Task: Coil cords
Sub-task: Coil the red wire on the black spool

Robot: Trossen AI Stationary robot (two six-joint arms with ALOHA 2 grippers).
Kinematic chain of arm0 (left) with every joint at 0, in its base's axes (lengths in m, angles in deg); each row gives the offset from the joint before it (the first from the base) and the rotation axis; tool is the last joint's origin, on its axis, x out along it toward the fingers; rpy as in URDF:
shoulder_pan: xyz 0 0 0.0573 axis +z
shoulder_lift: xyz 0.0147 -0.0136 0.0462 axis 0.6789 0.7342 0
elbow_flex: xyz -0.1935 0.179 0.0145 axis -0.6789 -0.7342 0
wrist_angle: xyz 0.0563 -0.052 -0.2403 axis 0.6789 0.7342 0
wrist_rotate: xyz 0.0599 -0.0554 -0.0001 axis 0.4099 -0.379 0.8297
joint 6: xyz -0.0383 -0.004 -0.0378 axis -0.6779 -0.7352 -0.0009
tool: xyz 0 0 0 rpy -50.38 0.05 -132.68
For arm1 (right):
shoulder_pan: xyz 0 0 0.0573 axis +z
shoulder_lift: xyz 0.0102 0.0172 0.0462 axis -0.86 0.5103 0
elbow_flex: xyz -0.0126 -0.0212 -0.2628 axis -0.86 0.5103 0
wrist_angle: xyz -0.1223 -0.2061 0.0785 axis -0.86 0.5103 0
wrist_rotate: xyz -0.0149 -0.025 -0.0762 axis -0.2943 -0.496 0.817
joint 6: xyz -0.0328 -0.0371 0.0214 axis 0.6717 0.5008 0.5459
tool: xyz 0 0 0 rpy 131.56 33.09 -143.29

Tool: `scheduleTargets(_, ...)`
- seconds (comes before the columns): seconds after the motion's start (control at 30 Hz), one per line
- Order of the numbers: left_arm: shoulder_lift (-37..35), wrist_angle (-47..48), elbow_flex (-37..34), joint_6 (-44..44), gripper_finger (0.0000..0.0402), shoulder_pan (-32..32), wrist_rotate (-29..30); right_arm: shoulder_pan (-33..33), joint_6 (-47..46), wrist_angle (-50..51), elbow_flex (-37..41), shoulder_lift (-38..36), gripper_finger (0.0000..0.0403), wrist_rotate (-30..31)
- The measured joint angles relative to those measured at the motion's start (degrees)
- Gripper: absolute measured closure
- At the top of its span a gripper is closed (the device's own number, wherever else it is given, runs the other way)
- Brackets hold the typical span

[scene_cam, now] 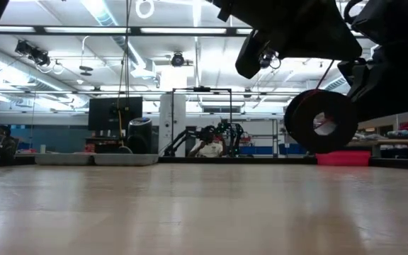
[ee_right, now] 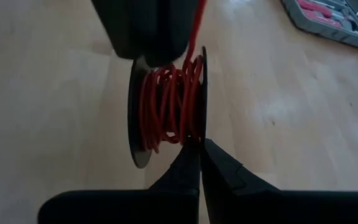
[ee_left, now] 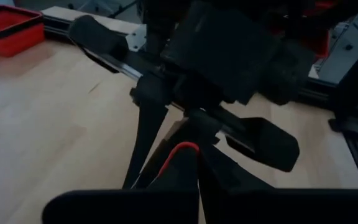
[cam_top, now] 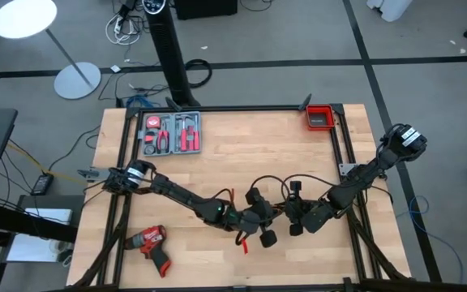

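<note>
Presently, both arms were found reaching toward the middle of the wooden tabletop (cam_top: 242,154), where their tools met close together. The left tool (cam_top: 254,217) was seen fully clenched, its two dark fingers (ee_left: 185,180) pressed together on a short loop of the thin red wire (ee_left: 184,148). The right tool (cam_top: 298,219) was likewise clenched; in the right wrist view its fingertips (ee_right: 199,163) were closed at the lower edge of a black spool (ee_right: 138,124) around which the red wire (ee_right: 166,109) was wound in loose, uneven turns. Whether the fingertips pinched the wire or the spool's rim could not be told. The spool (scene_cam: 321,120) was observed in the low view held clear above the tabletop, with a strand of red wire running upward from it. A red tag (cam_top: 242,240) was noted on the left arm near the two tools. A thin dark cable (cam_top: 274,180) was seen arching over the boards just above the tools. Well apart from the work, an open tool case (cam_top: 169,134) with red-handled hand tools lay near the far left edge, a red bin (cam_top: 319,118) stood at the far right corner, and a red and black drill (cam_top: 151,243) lay near the front left.
</note>
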Motion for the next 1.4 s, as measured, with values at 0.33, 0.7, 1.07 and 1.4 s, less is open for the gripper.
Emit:
scheduleTargets(0.33,1.3,-0.4,-0.1,-1.2,0.0399,0.0,-2.0,-0.1,-0.8,-0.8,0.0,0.0,0.0403,-0.2)
scheduleTargets(0.7,4.1,0.0,-0.2,-1.6,0.0378,1.0,-5.4,-1.3,-0.9,-2.4,0.1,0.0,0.0391,-2.9)
scheduleTargets(1.07,4.2,4.3,-0.3,-5.0,0.0367,1.6,-5.5,-1.1,-1.2,-1.7,0.1,0.0,0.0381,-5.0)
scheduleTargets(1.4,4.2,6.0,-0.3,-5.1,0.0367,1.9,-4.3,-1.2,-1.0,-2.2,0.1,0.0,0.0372,-8.5)
